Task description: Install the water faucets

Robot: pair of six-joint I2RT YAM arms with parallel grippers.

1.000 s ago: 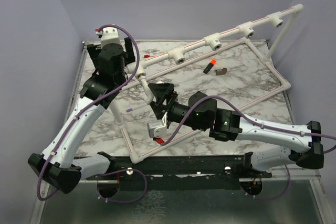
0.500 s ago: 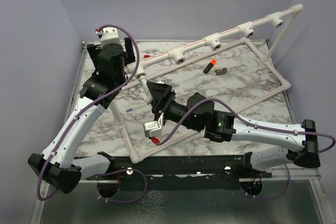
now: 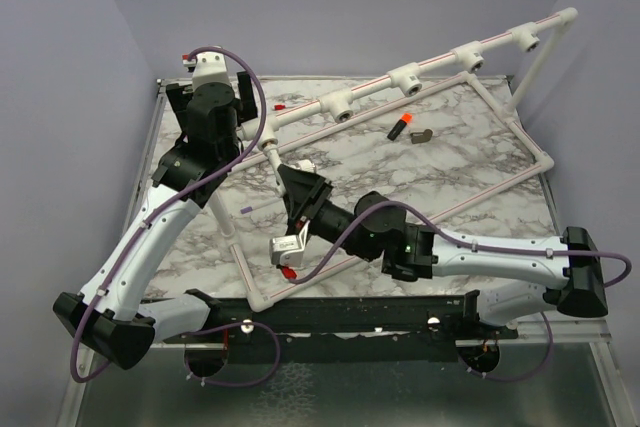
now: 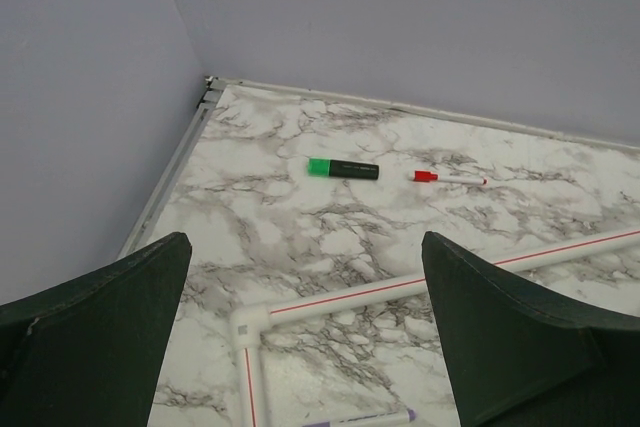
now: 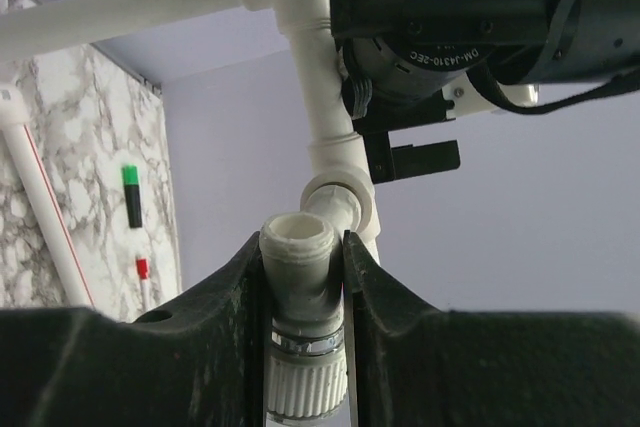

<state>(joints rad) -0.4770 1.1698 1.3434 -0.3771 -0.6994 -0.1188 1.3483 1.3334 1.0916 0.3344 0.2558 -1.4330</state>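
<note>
I have the right claw (image 5: pixel 302 243) clenched on the small white plastic water faucet (image 5: pixel 300 287). It grips the white neck just under the pale open stem end, with a metal ring and a ribbed white collar below the grip. The faucet's far end already sits in the white plastic pipe socket (image 5: pixel 343 199). I'd say I'm turning the faucet to screw it in.

All this hangs above the grey-veined marble counter (image 4: pixel 330 237), a little left of its middle. The left claw (image 4: pixel 305 247) is released, jaws wide with nothing between them. It hovers toward the far left corner, probably parked clear of the white plastic pipe frame with a red stripe (image 4: pixel 400 286).

Now the writing: the black motor housing (image 5: pixel 450 17) on the left arm reads "DM-J4310-2EC". The black marker with a green cap (image 4: pixel 343 169) and the white pen with a red cap (image 4: pixel 450 178) both lie near the far edge. Neither shows anything I can read.
</note>
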